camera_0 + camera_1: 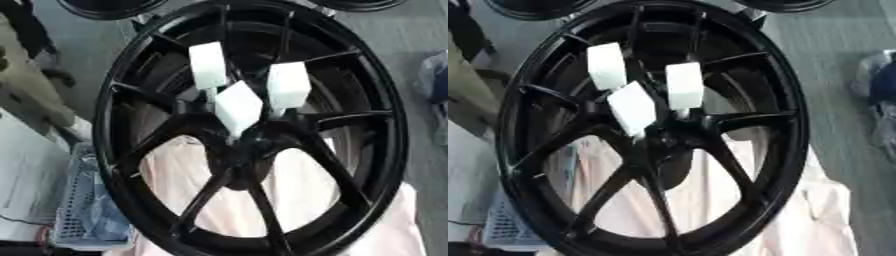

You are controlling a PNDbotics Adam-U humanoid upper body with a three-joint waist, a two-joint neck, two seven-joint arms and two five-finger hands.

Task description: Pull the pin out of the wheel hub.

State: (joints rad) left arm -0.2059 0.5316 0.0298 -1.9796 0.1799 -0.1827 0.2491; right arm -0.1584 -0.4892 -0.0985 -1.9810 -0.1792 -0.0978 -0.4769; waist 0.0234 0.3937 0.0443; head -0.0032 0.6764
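While no robot hand shows in either eye view, so that neither hand's state can be told, the large black alloy wheel with slim spokes [254,130] fills most of the picture, tilted a little to one side. Its dark central hub [241,145] sits slightly below the middle, and three white block-shaped pin heads stand out of it, close together. The upper-left white block [207,65] rises highest, the right white block [288,85] stands just beside it, and the diamond-turned middle white block [238,108] sits lowest, nearest the hub centre, on a thin pale stem. Under the lower spokes lies a pale pink cloth [297,190]. A light perforated plastic basket [83,210] stands at the lower left, beside the rim.

The task looks not yet begun, since all three blocks appear seated in the hub.

The risks follow from how tightly the blocks crowd. A hand coming down on one could easily knock or catch a neighbour, because the three stand almost touching. Pulling at an angle instead of along the stem could jam the pin in its hole or bend the stem. The spokes fan out right next to the blocks, so fingers may snag on them. The wheel looks merely rested on the cloth, so a sideways tug might shift it rather than free the pin.
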